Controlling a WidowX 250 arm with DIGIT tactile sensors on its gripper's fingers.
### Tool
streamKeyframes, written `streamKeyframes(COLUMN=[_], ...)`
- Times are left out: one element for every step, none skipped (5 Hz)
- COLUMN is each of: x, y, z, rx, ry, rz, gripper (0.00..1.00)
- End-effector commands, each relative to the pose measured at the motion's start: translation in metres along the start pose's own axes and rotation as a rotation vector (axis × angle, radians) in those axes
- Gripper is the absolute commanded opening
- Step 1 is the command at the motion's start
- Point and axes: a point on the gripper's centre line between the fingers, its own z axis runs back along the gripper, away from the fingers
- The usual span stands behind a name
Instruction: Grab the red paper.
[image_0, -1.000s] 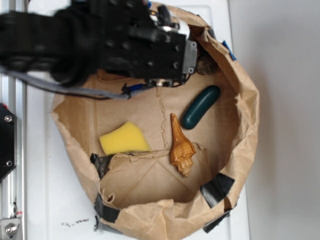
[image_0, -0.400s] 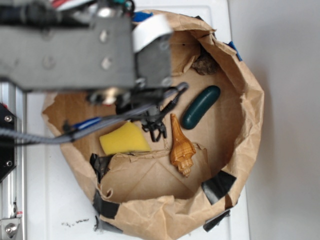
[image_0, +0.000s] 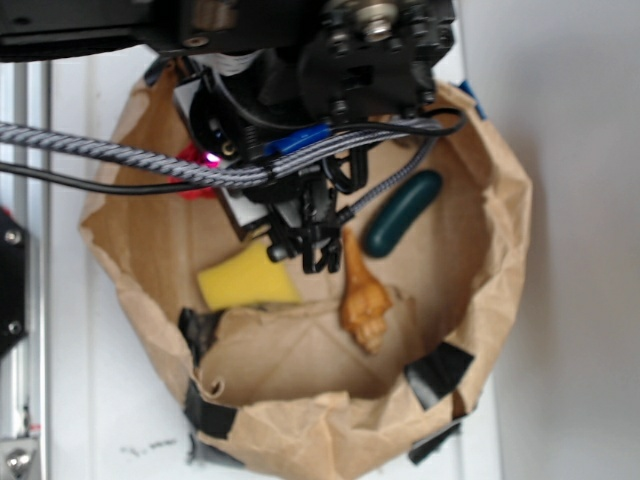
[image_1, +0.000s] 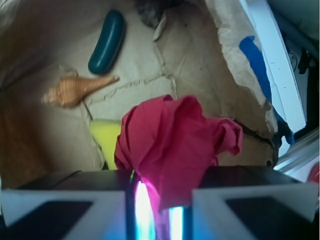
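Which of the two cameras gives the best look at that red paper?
The wrist view. The red paper fills the middle of it, its crumpled folds plain and clamped between the fingers. In the exterior view the arm covers it; only a red sliver shows.

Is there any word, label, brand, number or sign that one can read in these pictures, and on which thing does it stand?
No text can be read in either view.
White surface: small dark marks near the lower left edge, too small and blurred to read.
Brown paper bag, red paper, yellow sponge, shell, dark green object, gripper: no writing visible.
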Motion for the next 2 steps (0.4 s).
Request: streamKeyframes(x=[0.0132,0.0160], y=[0.0056,-0.0004], z=[0.0174,0.0154], rx=[-0.121,-0.137], ry=[-0.126,-0.175], rz=[0.058,0.056], gripper=[0.00,0.83])
